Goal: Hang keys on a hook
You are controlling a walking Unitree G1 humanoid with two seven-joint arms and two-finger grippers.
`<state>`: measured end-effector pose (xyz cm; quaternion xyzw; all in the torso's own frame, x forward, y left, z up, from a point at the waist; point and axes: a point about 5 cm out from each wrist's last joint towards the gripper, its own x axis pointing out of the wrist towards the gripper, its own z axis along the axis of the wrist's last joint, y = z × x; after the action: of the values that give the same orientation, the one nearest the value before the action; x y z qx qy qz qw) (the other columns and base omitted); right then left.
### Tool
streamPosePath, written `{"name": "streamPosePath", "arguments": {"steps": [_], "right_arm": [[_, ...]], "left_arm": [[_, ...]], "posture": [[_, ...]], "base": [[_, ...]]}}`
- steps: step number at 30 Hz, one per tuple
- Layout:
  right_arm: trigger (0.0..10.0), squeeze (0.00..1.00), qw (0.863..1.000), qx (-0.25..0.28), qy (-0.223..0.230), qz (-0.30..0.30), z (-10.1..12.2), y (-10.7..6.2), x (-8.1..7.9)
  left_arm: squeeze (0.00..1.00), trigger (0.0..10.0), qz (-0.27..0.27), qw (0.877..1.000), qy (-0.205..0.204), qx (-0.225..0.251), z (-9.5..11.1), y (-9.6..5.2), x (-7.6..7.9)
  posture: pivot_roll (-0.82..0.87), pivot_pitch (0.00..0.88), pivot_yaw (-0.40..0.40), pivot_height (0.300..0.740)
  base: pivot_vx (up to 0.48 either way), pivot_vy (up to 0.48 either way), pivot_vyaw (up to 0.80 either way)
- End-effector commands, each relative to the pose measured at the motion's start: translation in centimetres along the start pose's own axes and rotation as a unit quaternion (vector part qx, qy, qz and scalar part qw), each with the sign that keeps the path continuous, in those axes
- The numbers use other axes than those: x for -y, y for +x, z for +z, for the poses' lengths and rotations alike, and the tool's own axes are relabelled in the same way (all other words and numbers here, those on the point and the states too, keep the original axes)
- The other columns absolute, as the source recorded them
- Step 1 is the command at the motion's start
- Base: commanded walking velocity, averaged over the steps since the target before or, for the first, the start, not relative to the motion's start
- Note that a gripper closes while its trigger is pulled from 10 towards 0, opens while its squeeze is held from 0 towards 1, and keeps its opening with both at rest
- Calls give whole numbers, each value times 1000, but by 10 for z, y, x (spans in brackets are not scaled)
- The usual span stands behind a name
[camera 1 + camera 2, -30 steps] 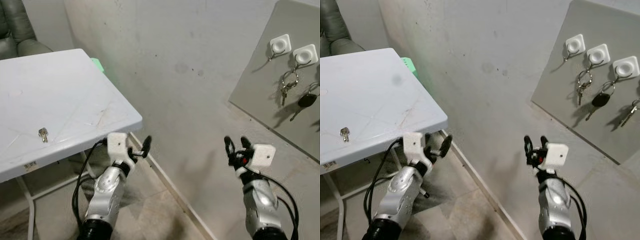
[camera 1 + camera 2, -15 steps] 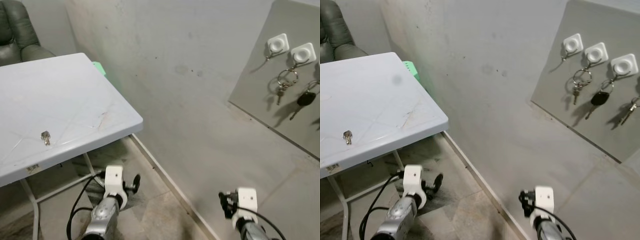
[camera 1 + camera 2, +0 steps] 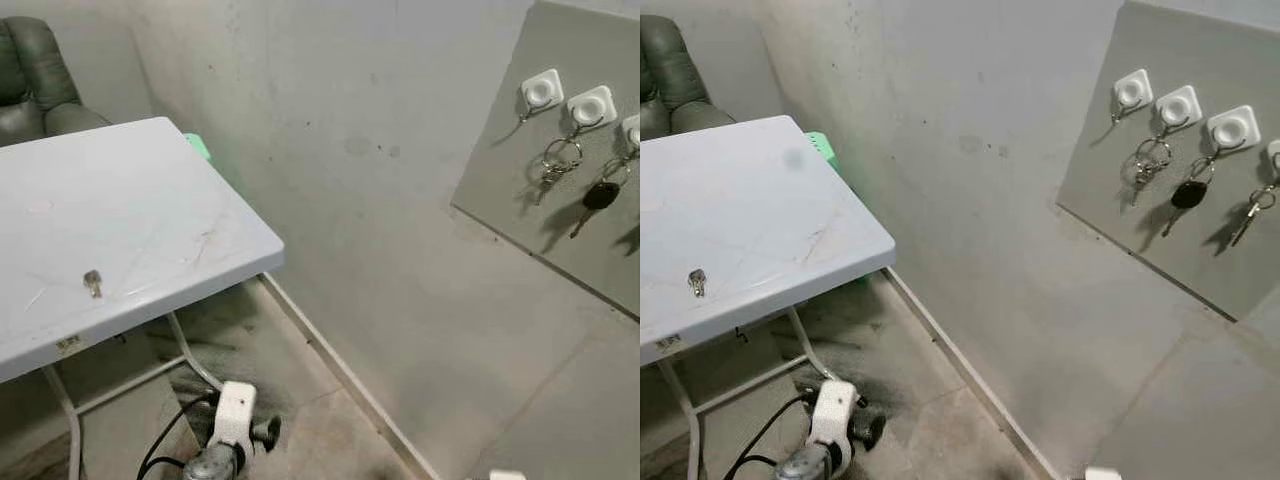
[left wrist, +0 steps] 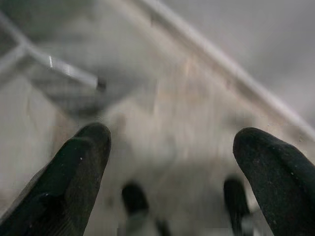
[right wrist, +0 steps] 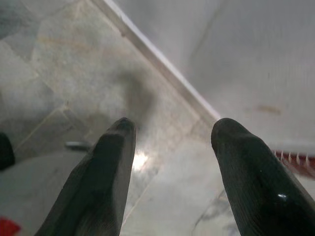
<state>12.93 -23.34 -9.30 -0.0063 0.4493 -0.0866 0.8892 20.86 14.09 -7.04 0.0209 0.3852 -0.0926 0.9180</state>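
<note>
A small bunch of keys lies loose on the white table (image 3: 150,200), near the table's front edge and well in from its corners, so it is the thing to be picked up. On the wall beyond the table's far right corner hangs a grey board (image 3: 1160,240) with a row of white hooks. The end hook (image 3: 1128,91) nearest the table is bare, which makes it the likely place for the keys. The next hook (image 3: 1178,106) carries a ring of keys (image 3: 1145,165), and the one after it holds a black car key (image 3: 1188,194).

Both arms hang low, below the table top, probably out of the way while the robot stands between table and board. The left gripper (image 4: 172,152) points at the floor beside a table leg (image 3: 190,355), its fingers (image 4: 81,167) wide apart and holding nothing. The right gripper (image 5: 172,147) points at the floor where it meets the wall, fingers also spread and empty.

A green armchair (image 3: 35,80) stands behind the table, and something pale green (image 3: 820,145) peeks out at the table's far edge against the wall. Nothing lies on the table between its front edge and the keys.
</note>
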Motion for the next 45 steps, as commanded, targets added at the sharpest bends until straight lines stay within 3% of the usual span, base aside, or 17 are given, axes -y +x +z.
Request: {"name": "streamPosePath", "arguments": {"steps": [1,4,5,10,27,45], "right_arm": [[10000,0,1000,4,8,-6,3,1,-1],[10000,0,1000,8,6,-5,4,1,-2],[10000,0,1000,10,-14,-1,6,2,-4],[10000,0,999,4,-35,7,5,2,-8],[10000,0,996,3,-80,32,7,4,-19],[10000,0,997,-4,-74,25,1,1,-13]], "left_arm": [[0,10000,10,1000,6,-29,-14,-4,-6],[0,10000,14,999,-4,-38,-24,-8,-9],[0,10000,16,999,-13,-44,-30,-11,-11],[0,10000,23,998,-22,-55,-37,-13,-12],[0,10000,23,999,-29,-37,-30,-10,-7],[0,10000,34,998,-41,-40,-29,-10,-13]], "posture": [[-47,0,-13,740],[-55,0,-10,740],[-54,0,-12,740],[-50,0,-13,740],[-6,0,-39,740],[-10,0,-40,740]], "base": [[0,0,0],[0,0,0],[0,0,800],[0,0,800],[0,0,800],[0,0,800]]}}
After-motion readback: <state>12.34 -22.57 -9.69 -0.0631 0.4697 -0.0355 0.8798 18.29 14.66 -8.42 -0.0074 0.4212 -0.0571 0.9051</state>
